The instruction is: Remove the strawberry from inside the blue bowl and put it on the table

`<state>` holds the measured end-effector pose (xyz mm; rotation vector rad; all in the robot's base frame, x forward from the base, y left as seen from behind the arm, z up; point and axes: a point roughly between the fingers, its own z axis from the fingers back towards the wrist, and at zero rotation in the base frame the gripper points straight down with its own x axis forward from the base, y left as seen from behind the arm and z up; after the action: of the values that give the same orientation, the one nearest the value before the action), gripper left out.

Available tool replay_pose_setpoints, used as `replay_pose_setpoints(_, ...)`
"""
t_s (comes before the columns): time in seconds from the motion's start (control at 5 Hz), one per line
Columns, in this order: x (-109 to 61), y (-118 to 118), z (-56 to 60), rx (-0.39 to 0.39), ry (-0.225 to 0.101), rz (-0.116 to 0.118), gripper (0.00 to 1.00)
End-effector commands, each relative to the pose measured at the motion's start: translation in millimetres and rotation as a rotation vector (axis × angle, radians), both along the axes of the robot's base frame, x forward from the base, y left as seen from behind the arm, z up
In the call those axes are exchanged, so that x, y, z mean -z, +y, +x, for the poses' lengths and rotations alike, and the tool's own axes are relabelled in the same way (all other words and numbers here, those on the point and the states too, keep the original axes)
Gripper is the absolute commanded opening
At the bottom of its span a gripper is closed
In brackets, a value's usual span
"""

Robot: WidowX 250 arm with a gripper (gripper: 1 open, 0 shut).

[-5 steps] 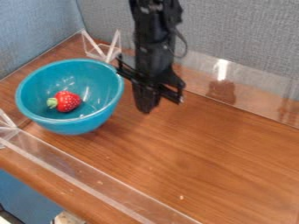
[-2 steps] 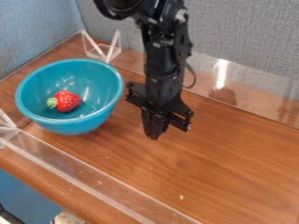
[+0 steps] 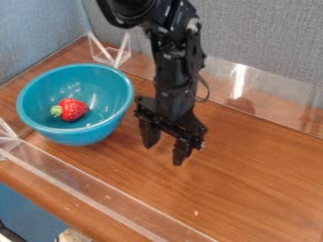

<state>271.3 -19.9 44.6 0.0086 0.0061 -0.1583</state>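
Observation:
The strawberry (image 3: 71, 110), small and red with a green cap, lies inside the blue bowl (image 3: 111, 92) at the left of the table (image 3: 240, 180). My gripper (image 3: 164, 146) hangs from the black arm over the middle of the table, to the right of the bowl and apart from it. Its two fingers are spread wide with nothing between them, their tips just above the wood.
Clear acrylic walls (image 3: 259, 90) edge the tabletop at the back, left and front. A grey panel stands behind. Bare wood lies to the right of and in front of the gripper.
The gripper's fingers have spread apart from a shut stance. Over the last second the arm moved forward and to the right, away from the bowl, and lowered toward the table.

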Motion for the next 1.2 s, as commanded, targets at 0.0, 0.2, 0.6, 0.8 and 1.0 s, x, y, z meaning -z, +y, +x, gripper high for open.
replay_pose_setpoints(0.0,-18.8,12,3.3,-0.019,-0.055,0.003,1.00)
replay_pose_setpoints(0.2,-28.5,30,4.2,-0.038,-0.072,0.019,1.00)
replay_pose_setpoints(0.6,-49.9,73,4.9,-0.088,-0.108,0.064,1.00)
replay_pose_setpoints(0.8,-61.2,94,2.1,-0.113,-0.121,0.099,1.00)
replay_pose_setpoints(1.0,-68.0,115,3.0,-0.132,-0.134,0.132,1.00)
